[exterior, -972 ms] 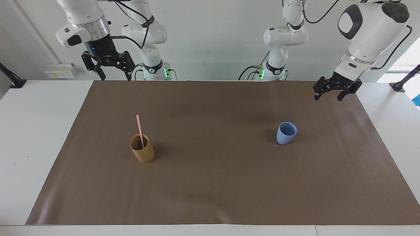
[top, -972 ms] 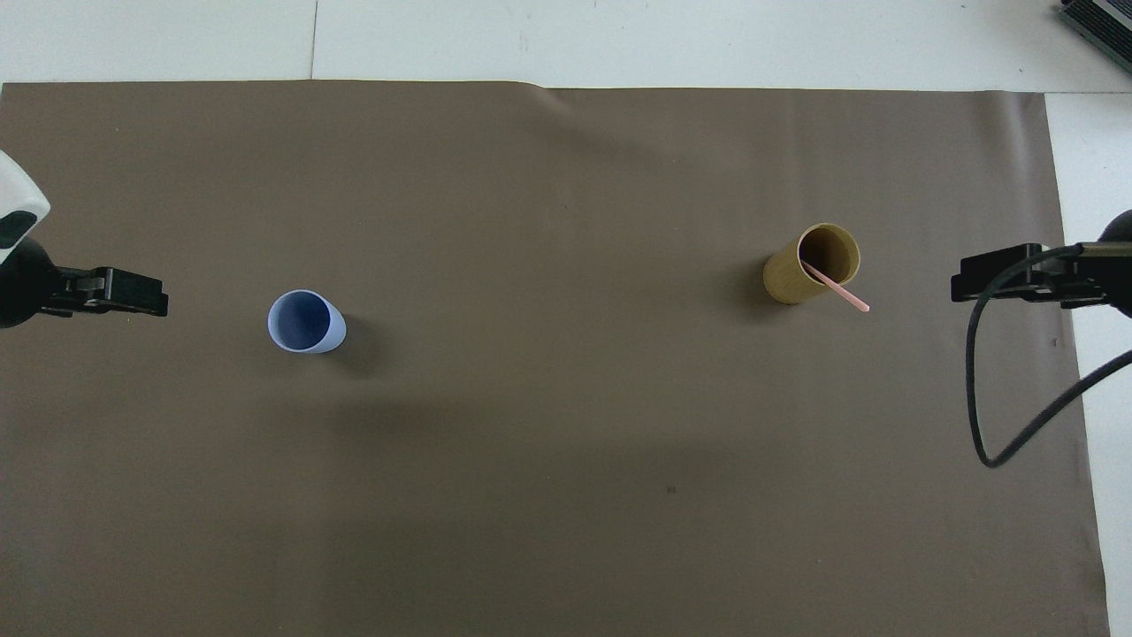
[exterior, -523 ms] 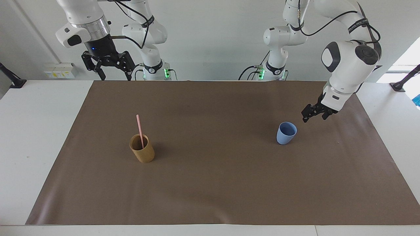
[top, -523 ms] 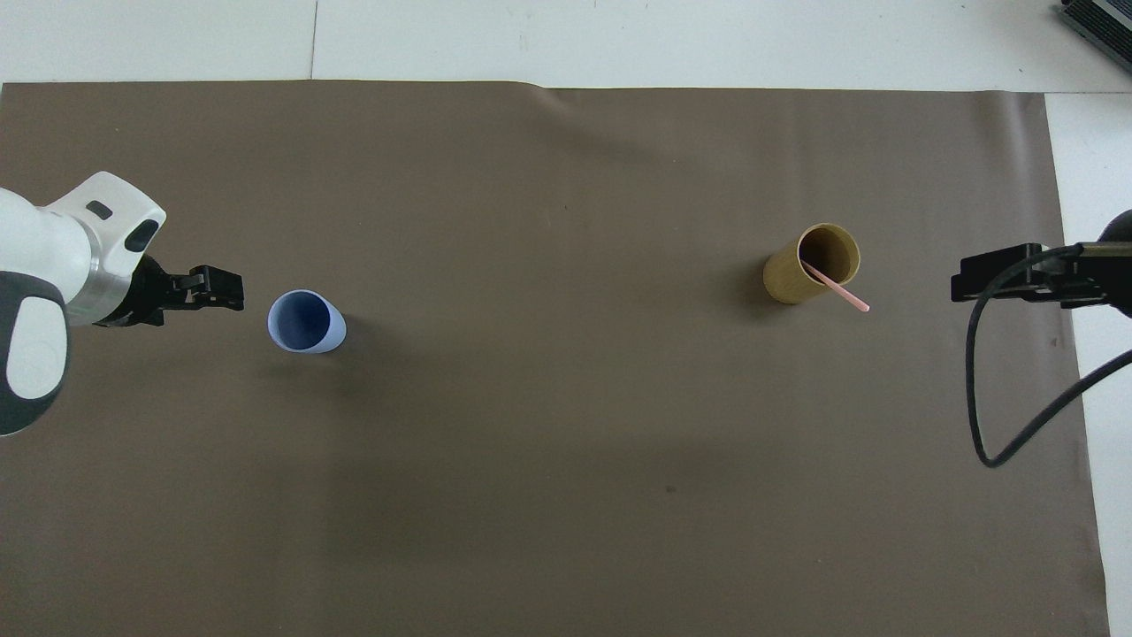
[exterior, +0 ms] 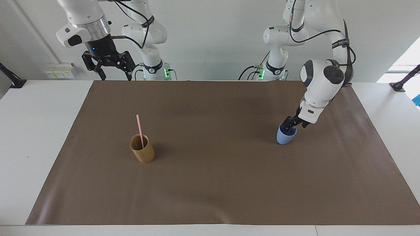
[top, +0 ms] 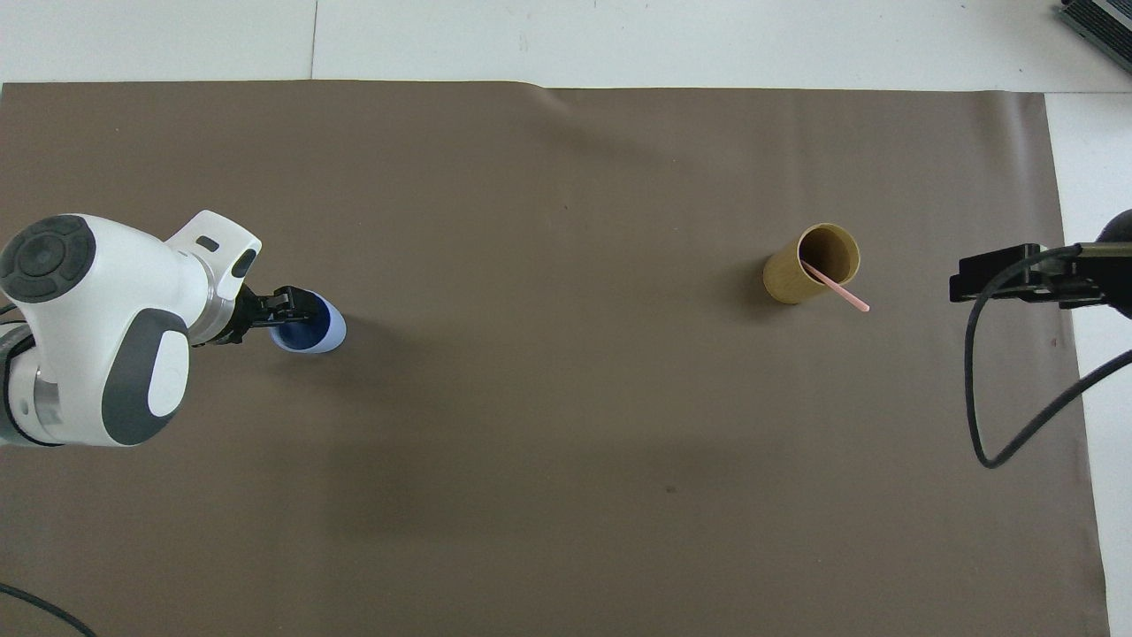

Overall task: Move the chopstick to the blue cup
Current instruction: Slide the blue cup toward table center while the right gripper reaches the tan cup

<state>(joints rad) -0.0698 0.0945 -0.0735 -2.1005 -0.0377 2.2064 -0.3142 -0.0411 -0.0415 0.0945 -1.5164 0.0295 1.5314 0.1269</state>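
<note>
1. Facing view: right gripper (exterior: 112, 77), fingers spread and empty, waits raised at the right arm's end, the nearer arm to the chopstick.
2. Left gripper (exterior: 293, 125), spread wide, sits at the blue cup (exterior: 285, 137) rim; cup holds no stick.
3. Tan cup (exterior: 142, 152) holds the chopstick (exterior: 140, 129), standing steeply and leaning toward the right arm's end.

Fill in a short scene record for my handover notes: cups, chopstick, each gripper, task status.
blue cup: upright on the brown mat, toward the left arm's end of the table
tan cup: upright on the mat, toward the right arm's end
chopstick: standing tilted in the tan cup
left gripper: open, at the blue cup's rim, one finger over its mouth
right gripper: open, waiting raised above the mat toward the right arm's end
task status: chopstick not yet in the blue cup
</note>
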